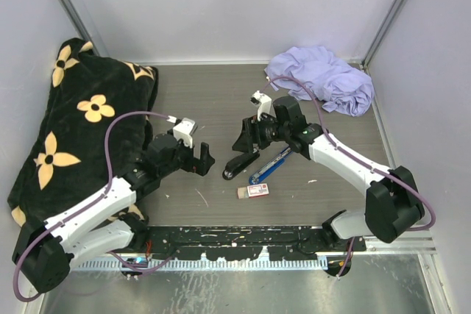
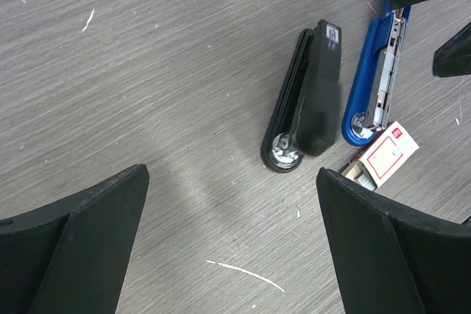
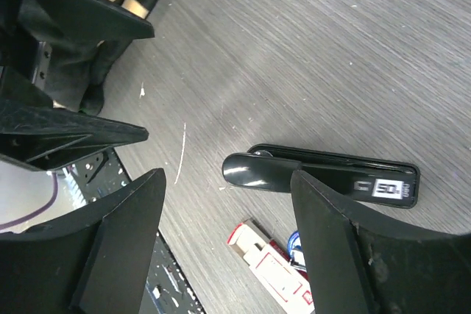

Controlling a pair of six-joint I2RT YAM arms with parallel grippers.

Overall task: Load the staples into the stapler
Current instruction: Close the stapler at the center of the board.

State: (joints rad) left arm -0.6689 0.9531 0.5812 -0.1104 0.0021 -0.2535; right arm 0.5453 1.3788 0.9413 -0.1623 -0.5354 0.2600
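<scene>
Top external view: left gripper point(image 1: 204, 158) and right gripper point(image 1: 241, 137), fingers apart and empty, flank the black stapler point(image 1: 241, 164), which lies beside the blue stapler point(image 1: 269, 165), with the staples point(image 1: 254, 191) nearer the worktop's near edge.

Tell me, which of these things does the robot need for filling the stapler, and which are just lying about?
For the job: staples box; black stapler and blue stapler (cannot tell which one gets filled).
Lying about: flowered black blanket; purple cloth.
</scene>
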